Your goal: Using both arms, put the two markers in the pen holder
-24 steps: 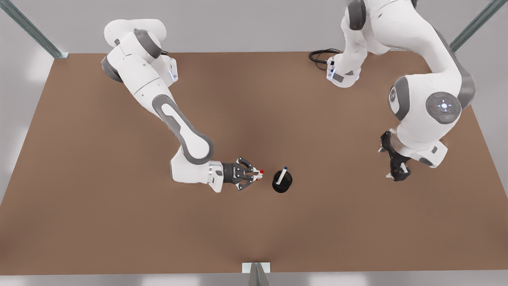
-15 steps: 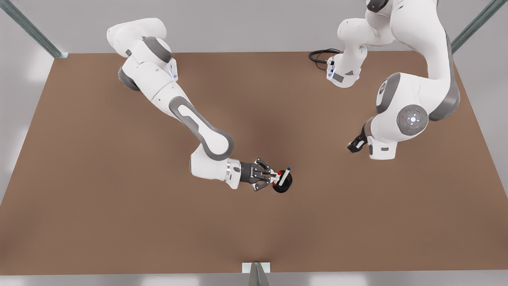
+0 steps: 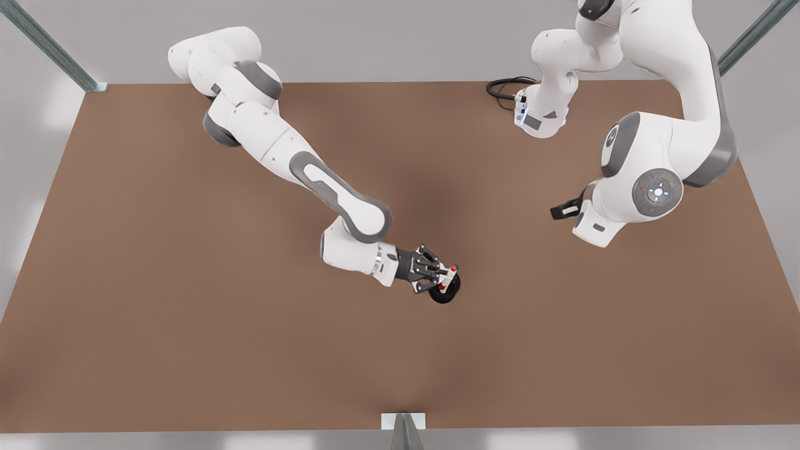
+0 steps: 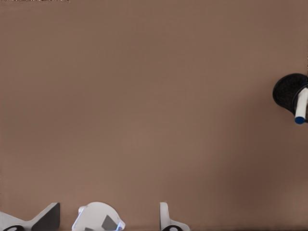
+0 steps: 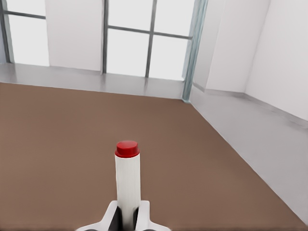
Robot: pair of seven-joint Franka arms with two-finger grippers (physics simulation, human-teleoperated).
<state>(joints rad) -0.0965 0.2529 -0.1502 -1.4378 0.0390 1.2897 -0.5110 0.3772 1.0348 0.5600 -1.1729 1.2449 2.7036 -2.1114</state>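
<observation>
Since the earlier frame, my right end effector [image 3: 445, 275] has moved from beside the pen holder [image 3: 445, 295] to above it, clamped on the red-capped marker [image 5: 127, 182]. That marker has a smooth white barrel with a round red end. In the left wrist view, the blue-capped marker [image 4: 301, 107] leans out of the black cylindrical cup at the picture's edge. My left end effector [image 3: 564, 209] waits well apart, toward the front view's right; I cannot tell its fingers. Around the cup, the matte brown table [image 3: 187, 325] lies bare, edges far off.
</observation>
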